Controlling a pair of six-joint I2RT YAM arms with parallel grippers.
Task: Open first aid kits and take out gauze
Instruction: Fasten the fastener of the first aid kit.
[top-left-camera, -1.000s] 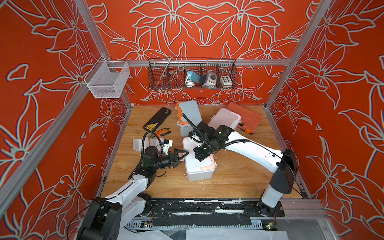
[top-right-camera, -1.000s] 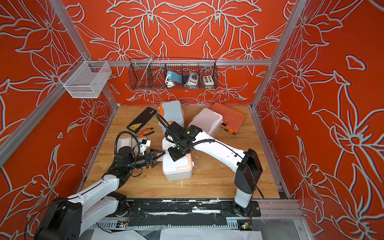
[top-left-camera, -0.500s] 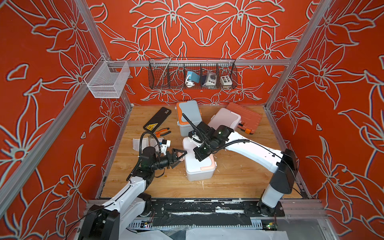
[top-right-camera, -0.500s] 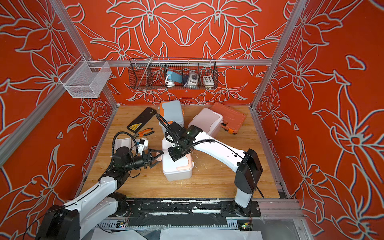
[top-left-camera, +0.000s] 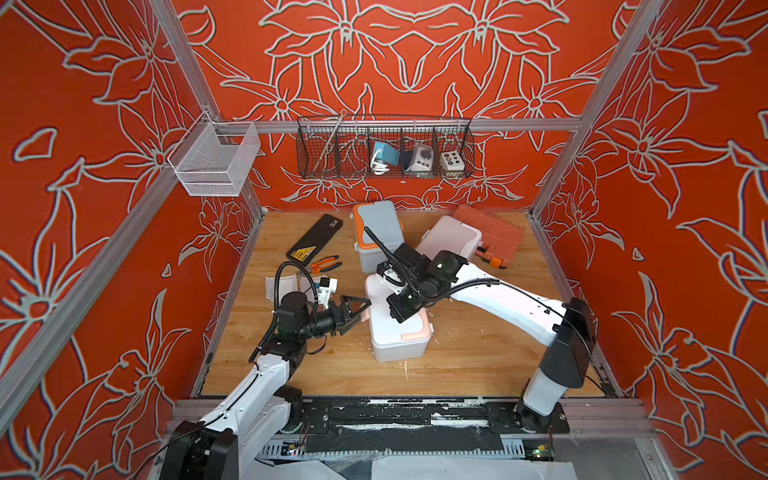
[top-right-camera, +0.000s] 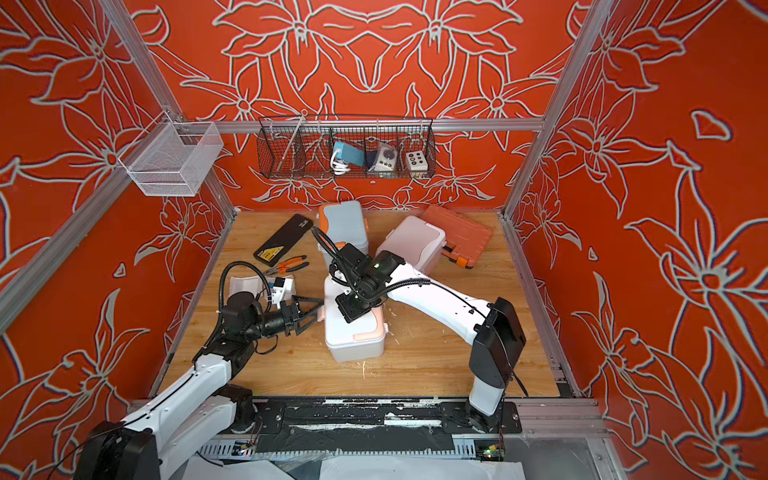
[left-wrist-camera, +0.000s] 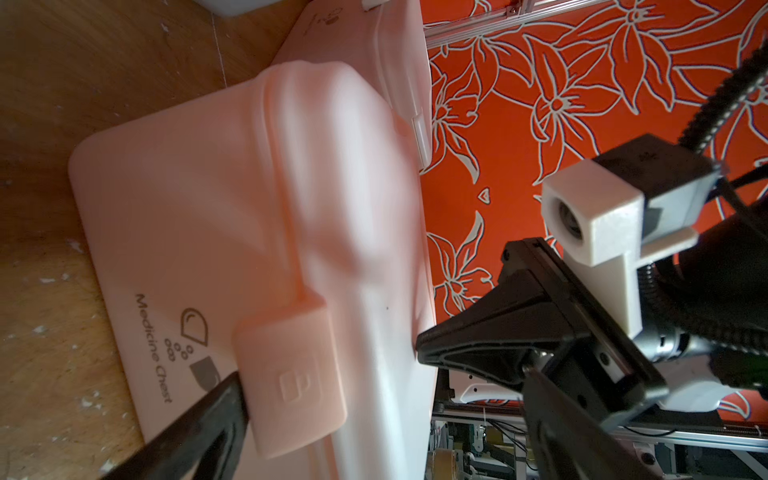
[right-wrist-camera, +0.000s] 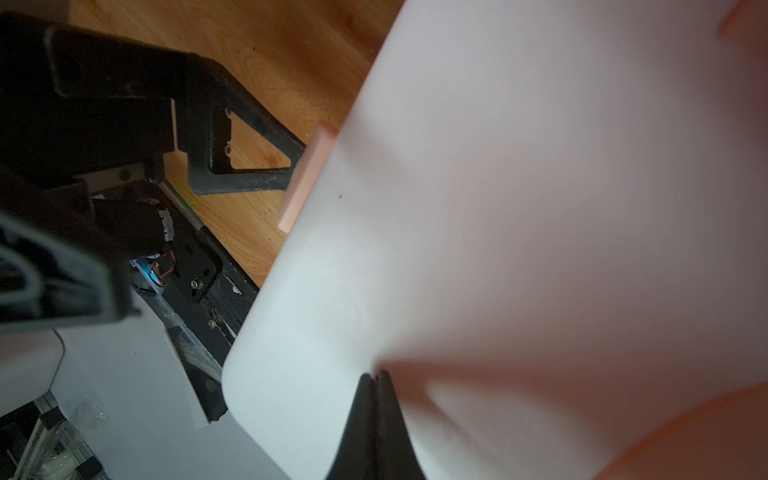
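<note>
The white first aid kit with peach trim stands mid-table, lid down. My left gripper is open at its left side, straddling the lid edge, with one finger against the peach latch. My right gripper is shut, tips pressed on the lid top. The blue-grey kit and the pink kit stand closed behind. A flat white packet lies by my left arm; I cannot tell whether it is gauze.
A long black case, orange pliers and a small white-and-blue box lie at the left. The ribbed orange tool case sits back right. A black wire basket and a white mesh basket hang on the walls.
My left arm has shifted slightly while its open gripper stays at the white kit's latch. The right arm has not moved.
</note>
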